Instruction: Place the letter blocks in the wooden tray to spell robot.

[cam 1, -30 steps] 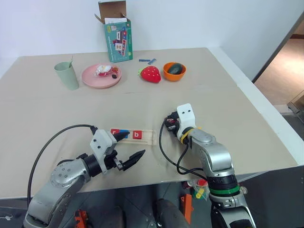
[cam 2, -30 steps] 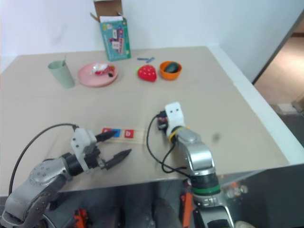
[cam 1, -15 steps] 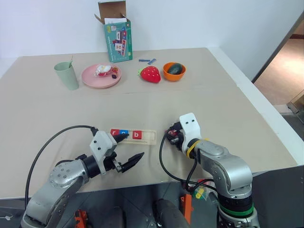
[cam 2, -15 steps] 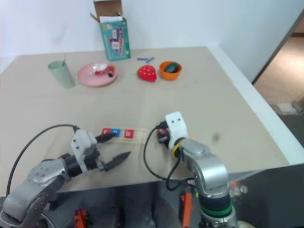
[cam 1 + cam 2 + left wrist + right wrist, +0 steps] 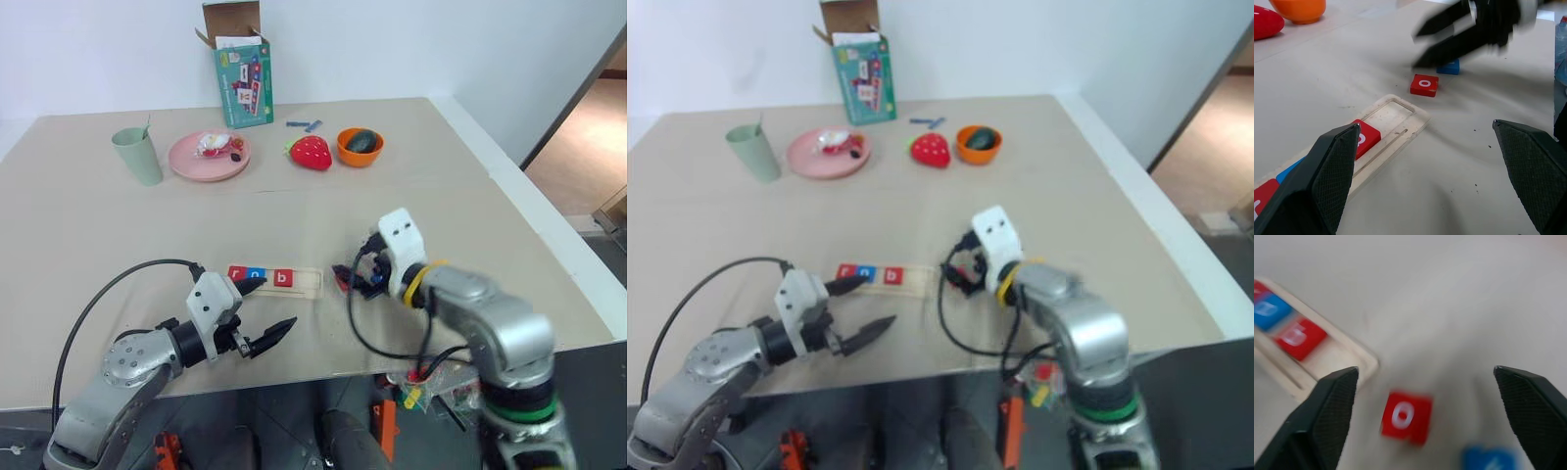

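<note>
Here the red o block [image 5: 1404,416] lies loose on the bench [image 5: 118,245] just past the tray's [image 5: 1393,122] empty end, below the right gripper [image 5: 1449,36], which hangs open over it, while the left gripper [image 5: 263,311] is open near the tray.

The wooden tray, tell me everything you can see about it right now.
The wooden tray is a long, narrow strip of pale wood with rounded corners and a shallow recess, lying flat on the beige table. Three letter tiles sit in it side by side: red r, blue o, red b. Its right end is empty. Nothing grips it.
</note>
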Motion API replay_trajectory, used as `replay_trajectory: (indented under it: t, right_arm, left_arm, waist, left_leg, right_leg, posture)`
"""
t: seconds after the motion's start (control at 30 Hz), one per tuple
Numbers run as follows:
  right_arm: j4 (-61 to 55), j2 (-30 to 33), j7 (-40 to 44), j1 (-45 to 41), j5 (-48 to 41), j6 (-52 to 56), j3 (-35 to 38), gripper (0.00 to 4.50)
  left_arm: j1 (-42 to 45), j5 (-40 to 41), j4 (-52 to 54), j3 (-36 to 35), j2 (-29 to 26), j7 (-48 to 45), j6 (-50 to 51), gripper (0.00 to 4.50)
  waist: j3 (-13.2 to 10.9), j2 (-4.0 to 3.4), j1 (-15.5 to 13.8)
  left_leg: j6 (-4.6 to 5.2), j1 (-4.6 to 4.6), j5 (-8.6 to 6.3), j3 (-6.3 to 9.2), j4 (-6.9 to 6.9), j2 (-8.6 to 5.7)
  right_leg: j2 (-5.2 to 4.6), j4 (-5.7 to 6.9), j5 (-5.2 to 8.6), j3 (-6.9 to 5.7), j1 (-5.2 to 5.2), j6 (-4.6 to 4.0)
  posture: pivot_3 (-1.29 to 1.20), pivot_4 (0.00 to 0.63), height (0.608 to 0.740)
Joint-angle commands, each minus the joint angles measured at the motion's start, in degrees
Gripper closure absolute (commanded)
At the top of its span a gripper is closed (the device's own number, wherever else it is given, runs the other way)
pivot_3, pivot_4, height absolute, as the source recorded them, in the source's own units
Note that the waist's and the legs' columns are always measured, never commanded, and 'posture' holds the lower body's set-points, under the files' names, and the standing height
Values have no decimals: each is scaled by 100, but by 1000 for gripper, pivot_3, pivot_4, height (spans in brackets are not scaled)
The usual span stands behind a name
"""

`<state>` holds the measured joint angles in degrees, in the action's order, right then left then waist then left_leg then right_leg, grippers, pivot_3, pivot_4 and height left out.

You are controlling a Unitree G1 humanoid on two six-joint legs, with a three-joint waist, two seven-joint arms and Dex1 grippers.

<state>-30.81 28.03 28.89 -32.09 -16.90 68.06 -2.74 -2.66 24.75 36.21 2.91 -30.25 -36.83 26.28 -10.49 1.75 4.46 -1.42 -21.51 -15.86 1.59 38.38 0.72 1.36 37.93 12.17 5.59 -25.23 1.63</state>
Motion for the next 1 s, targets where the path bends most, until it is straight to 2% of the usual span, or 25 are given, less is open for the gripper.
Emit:
replay_trajectory:
  t: [0.03,0.2,0.3,0.53,0.67,0.83,0.9,0.93,0.97,1.0]
  right_arm:
    - [875,762,1581,-558,-240,-1553,-160,35]
    - [2677,1230,3497,-931,536,-4566,-1239,35]
    - [3757,1081,4242,-1207,788,-5810,-1602,35]
    - [5870,528,5016,-1937,1312,-7562,-1956,35]
    - [6517,408,5210,-2073,1490,-8067,-1951,35]
    - [7070,375,5342,-2192,1697,-8458,-1911,1462]
    - [7236,361,5364,-2256,1739,-8539,-1886,1546]
    - [7309,359,5360,-2283,1766,-8591,-1880,2268]
    - [7363,364,5401,-2298,1780,-8587,-1881,2465]
    - [7410,369,5430,-2308,1794,-8594,-1882,2465]
  left_arm:
    - [89,-69,-56,77,2,-96,-219,0]
    - [195,-106,-170,166,22,-178,-354,0]
    - [214,-106,-171,151,0,-223,-383,0]
    - [55,-36,49,43,-42,-193,-298,0]
    - [-88,-60,173,14,-42,-110,-278,0]
    - [-185,-63,264,29,-37,-33,-259,0]
    - [-189,-63,252,19,-45,-33,-266,0]
    - [-185,-65,241,16,-48,-35,-270,0]
    - [-176,-67,230,15,-46,-34,-270,0]
    - [-168,-69,221,16,-44,-31,-269,0]
  waist:
    - [1,2,0]
    - [2,7,2]
    - [1,6,0]
    - [-1,8,1]
    - [-1,8,-12]
    - [-1,8,-12]
    - [-1,8,-12]
    - [-1,7,-12]
    - [-1,8,-11]
    - [-1,7,-12]
  left_leg:
    - [2,1,-1,1,-2,1]
    - [21,6,-12,2,-7,13]
    - [33,1,-19,-4,-7,16]
    - [33,1,-19,-8,-3,14]
    - [33,0,-19,-1,-4,14]
    - [33,0,-19,-3,-3,12]
    - [33,1,-19,-4,0,9]
    - [33,2,-19,-3,0,9]
    - [33,3,-18,-2,1,8]
    - [32,3,-18,-3,1,8]
  right_leg:
    - [1,-4,0,-3,1,0]
    - [17,-16,1,-5,7,-4]
    - [18,-19,4,2,1,-7]
    - [8,-21,0,7,3,-8]
    - [3,-21,-7,3,4,-20]
    - [-12,-21,-19,5,6,-36]
    - [-15,-21,-21,5,9,-34]
    - [-15,-21,-21,4,10,-34]
    - [-15,-21,-21,2,11,-34]
    - [-15,-21,-21,2,11,-33]
  posture:
    - [0,150,740]
    - [0,150,740]
    - [0,150,740]
    - [0,150,740]
    - [0,150,740]
    - [0,150,740]
    - [0,150,740]
    - [0,150,740]
    - [0,150,740]
    - [0,150,740]
